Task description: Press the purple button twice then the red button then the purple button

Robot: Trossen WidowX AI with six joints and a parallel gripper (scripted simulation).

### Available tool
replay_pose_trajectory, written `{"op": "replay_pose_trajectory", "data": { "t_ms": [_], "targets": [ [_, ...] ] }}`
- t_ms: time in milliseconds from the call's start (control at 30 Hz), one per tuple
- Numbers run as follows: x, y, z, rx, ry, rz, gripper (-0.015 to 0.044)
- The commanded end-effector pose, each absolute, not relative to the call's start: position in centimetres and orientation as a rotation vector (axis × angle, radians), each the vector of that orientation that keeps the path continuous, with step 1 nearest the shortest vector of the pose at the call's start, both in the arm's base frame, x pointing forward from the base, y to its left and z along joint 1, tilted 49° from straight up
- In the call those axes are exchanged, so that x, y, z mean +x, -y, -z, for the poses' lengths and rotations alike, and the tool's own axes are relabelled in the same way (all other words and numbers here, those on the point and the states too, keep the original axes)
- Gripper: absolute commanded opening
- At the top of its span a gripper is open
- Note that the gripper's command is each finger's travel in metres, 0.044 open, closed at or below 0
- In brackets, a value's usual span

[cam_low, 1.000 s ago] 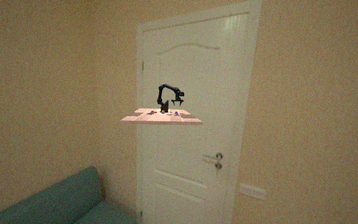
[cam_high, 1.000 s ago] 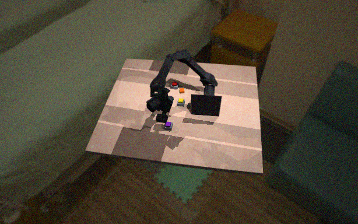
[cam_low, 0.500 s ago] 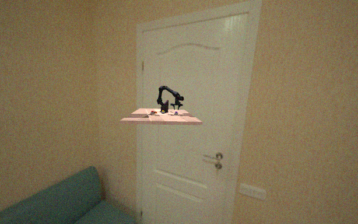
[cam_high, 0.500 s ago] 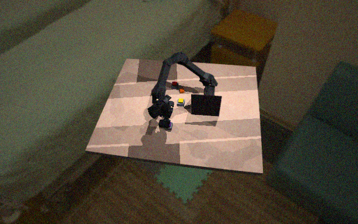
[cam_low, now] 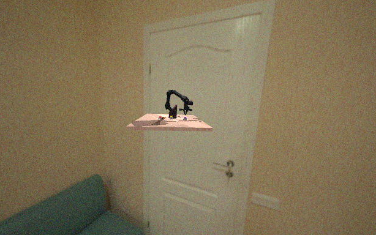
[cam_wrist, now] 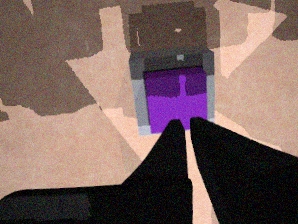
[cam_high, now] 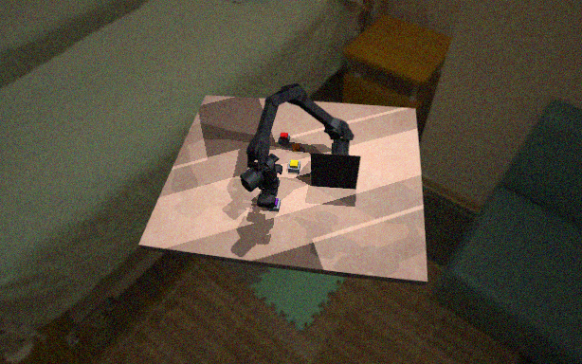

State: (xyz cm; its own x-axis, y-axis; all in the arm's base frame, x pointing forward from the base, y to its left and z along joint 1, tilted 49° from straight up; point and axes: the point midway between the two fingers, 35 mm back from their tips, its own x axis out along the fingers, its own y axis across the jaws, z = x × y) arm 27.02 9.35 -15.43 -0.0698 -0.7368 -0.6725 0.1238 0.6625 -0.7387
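- Over the near-left part of the surface point(cam_high: 371, 227), my tool point(cam_wrist: 186, 123) hangs with its two fingers drawn together, nothing between them, tips pointing down at the purple button point(cam_wrist: 177, 99).
- From the wrist view, the closed tips sit at the button's near edge, overlapping its lower rim; whether they touch the cap or stand just above it I cannot tell.
- By my reading, this is a press of the purple button, and which of its presses cannot be told from here.
- To do it well, I should shift the tips slightly forward so they land on the middle of the cap, not its edge, then drive straight down until it bottoms out and lift cleanly so it springs back.
- Seen from the top view, the purple button point(cam_high: 277, 204) peeks out just beside the tool's right flank, almost wholly covered by it.
- Farther off, the yellow button point(cam_high: 294, 164) stands near the arm's dark base plate point(cam_high: 335, 171), and the red button point(cam_high: 283, 136) lies beyond that, both well apart from my tool.
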Motion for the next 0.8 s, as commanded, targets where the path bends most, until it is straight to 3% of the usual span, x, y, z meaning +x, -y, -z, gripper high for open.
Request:
{"op": "replay_pose_trajectory", "data": {
  "t_ms": [0,767],
  "targets": [
    [27.1,-9.0,15.7,-0.545,-1.479,0.764,0.0020],
    [26.8,-6.7,17.7,-0.547,-1.478,0.766,0.0020]
  ]
}}
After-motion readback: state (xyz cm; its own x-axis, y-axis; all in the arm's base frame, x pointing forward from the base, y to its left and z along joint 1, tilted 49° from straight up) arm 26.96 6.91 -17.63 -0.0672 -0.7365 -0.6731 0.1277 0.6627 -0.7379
